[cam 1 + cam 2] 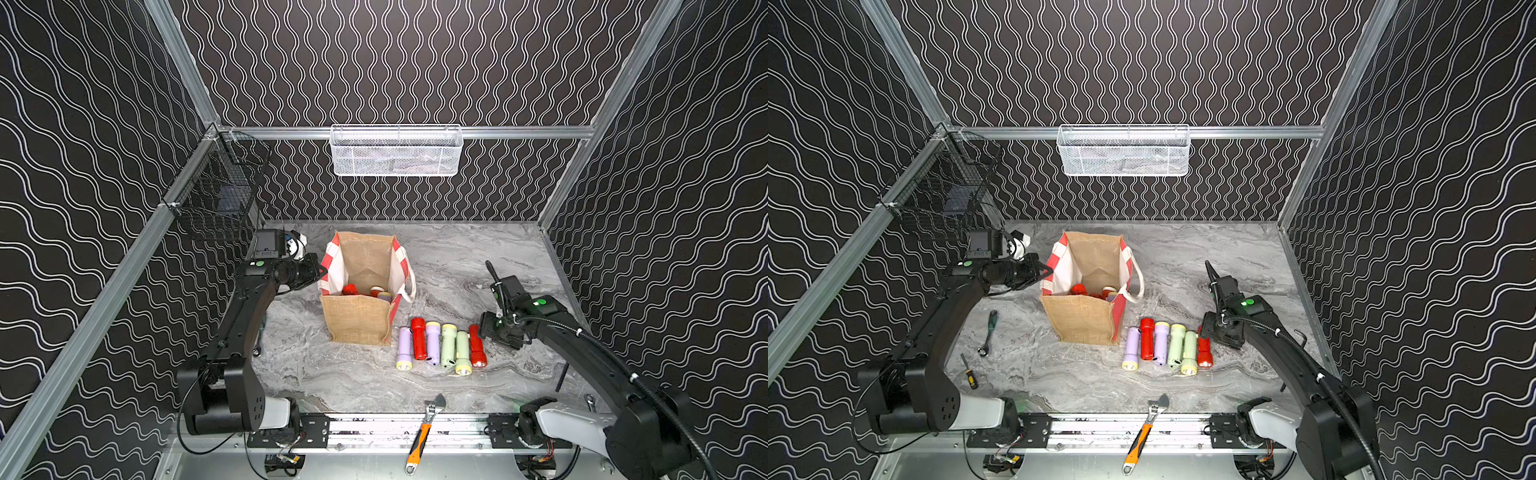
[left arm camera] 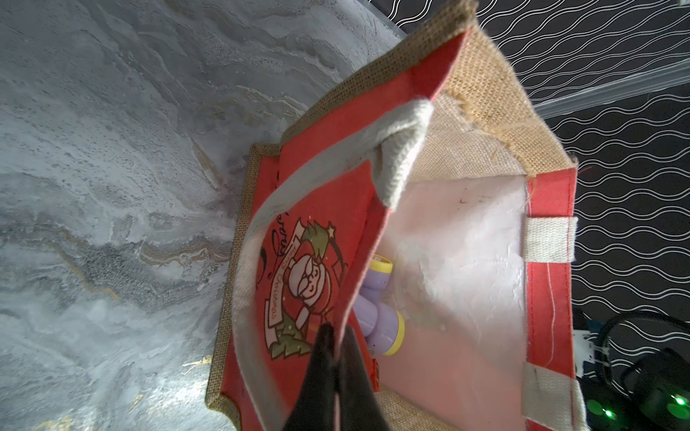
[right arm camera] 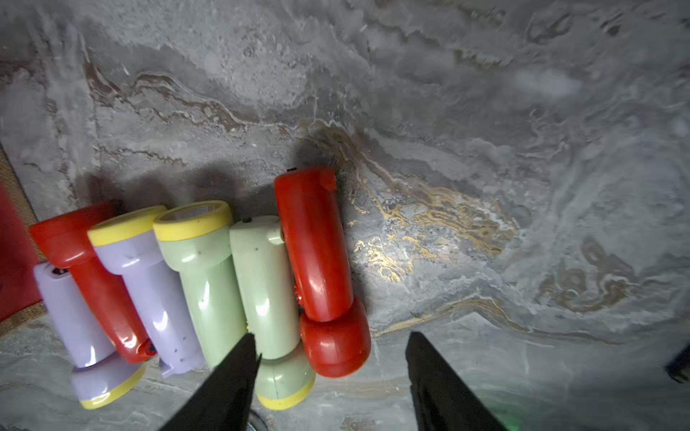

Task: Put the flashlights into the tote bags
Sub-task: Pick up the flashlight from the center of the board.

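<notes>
**Both top views.** The boxy tan jute tote bag with red printed faces (image 1: 356, 322) (image 1: 1079, 322) stood upright and open-mouthed on the grey marbled tabletop (image 1: 353, 386). A few flashlights, red and lilac among them (image 1: 350, 289), lay at its bottom. Six more small plastic flashlights (image 1: 440, 347) (image 1: 1167, 347) lay in a touching row on the tabletop just beside the bag, on its side towards the right arm. The left gripper (image 1: 322, 272) (image 1: 1045, 272) met the bag's rim on the opposite side. The right gripper (image 1: 483, 332) (image 1: 1205, 332) hung at the end of the row farthest from the bag.

**Left wrist view.** The left gripper (image 2: 338, 337) was closed narrowly on the upper edge of one red printed wall of the tote bag (image 2: 317, 179). This pinch appeared to hold the mouth open. Inside, against the white lining, lay two lilac flashlights with pale yellow heads (image 2: 377, 317).

**Right wrist view.** The right gripper (image 3: 334, 347) had its jaws about half spread, with nothing between them. It was poised over the head ends of the red flashlight (image 3: 315, 246), the one farthest from the bag, and the pale green flashlight (image 3: 265, 276) touching it. No contact was visible.

**Step in hand.** This was judged to be the approach to picking the red flashlight, with roughly half the load yet to be bagged. The next move would call for three things:

- centring the jaws on the red barrel alone;
- descending and closing across it without catching the pale green flashlight;
- carrying it to the held-open mouth of the bag.

The flashlights looked glossy and smooth, with narrow barrels flaring to wide heads, so they were probably slippery to grip.
</notes>
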Tool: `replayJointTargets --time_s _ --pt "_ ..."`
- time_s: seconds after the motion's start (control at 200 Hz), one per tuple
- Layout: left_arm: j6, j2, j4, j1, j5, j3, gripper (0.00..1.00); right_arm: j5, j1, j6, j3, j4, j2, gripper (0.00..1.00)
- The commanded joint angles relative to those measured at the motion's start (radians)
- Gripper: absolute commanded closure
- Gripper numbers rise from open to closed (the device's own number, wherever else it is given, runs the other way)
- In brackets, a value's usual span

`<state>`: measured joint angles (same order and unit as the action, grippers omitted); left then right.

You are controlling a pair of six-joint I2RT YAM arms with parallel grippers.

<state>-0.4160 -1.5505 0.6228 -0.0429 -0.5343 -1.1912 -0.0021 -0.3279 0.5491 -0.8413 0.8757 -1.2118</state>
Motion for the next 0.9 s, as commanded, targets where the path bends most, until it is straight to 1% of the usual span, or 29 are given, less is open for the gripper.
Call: replayJointTargets --time_s 0.0,0.095,0.22,0.36,0.746,0.896 --pt "0.014 -0.006 -0.029 -0.002 0.014 -0.004 1.0 -0.037 0.004 -0.019 0.012 -0.078 -0.037 0.36" --pt "0.017 -0.011 -0.026 -0.002 0.016 -0.008 1.0 -0.045 0.005 -0.046 0.009 -0.1 -0.08 0.37" --pt "0.019 -0.015 -0.023 -0.002 0.02 -0.01 1.0 -0.007 0.008 -0.061 0.007 -0.12 -0.129 0.39" --pt "0.023 -0.02 -0.016 -0.002 0.028 -0.014 1.0 -0.006 0.009 -0.077 0.012 -0.127 -0.177 0.4" --pt "0.025 -0.034 -0.013 -0.002 0.031 -0.019 1.0 -0.014 0.01 -0.077 0.04 -0.186 -0.222 0.42" --pt "0.025 -0.035 -0.01 -0.002 0.036 -0.02 1.0 -0.011 0.01 -0.086 0.035 -0.19 -0.263 0.43"
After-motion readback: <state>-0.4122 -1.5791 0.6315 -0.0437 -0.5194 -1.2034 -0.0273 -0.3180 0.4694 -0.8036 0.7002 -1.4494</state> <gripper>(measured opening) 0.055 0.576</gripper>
